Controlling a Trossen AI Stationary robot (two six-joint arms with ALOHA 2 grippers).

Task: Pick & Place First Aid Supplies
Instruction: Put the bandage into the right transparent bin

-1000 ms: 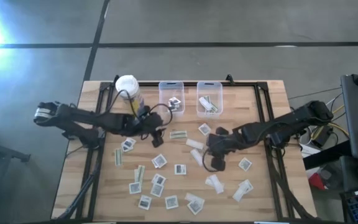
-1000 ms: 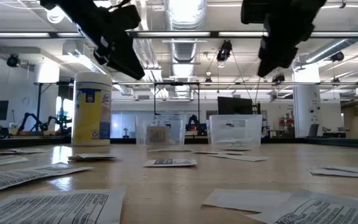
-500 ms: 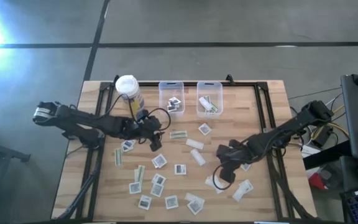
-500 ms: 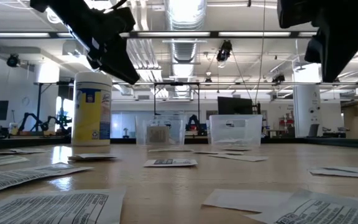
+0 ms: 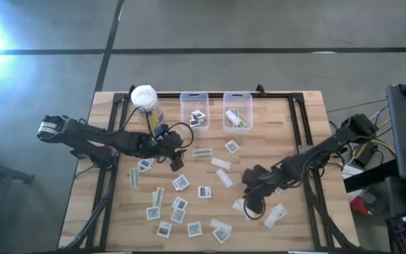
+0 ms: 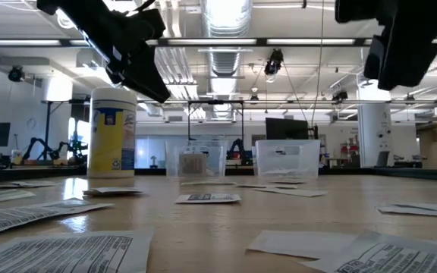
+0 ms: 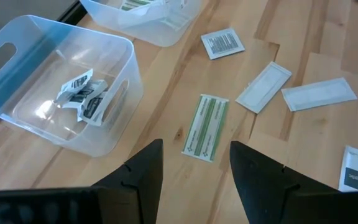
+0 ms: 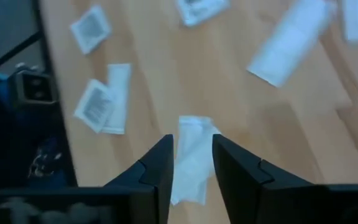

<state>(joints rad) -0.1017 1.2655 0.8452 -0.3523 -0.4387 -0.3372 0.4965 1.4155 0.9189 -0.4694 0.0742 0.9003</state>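
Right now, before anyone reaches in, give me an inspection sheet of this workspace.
Surface: pale wooden slat table, on a dark frame.
Job's things: small flat white packets scattered across the middle and front; a green-striped strip beside the bins; a few packets inside the two clear plastic bins.
Clutter: yellow canister with white lid at the back left.
Grippers: left tool open, above the striped strip; right tool open, over a white packet, empty.
Cables: dark cable looping at the left wrist.
Surroundings: grey floor; no person seen.
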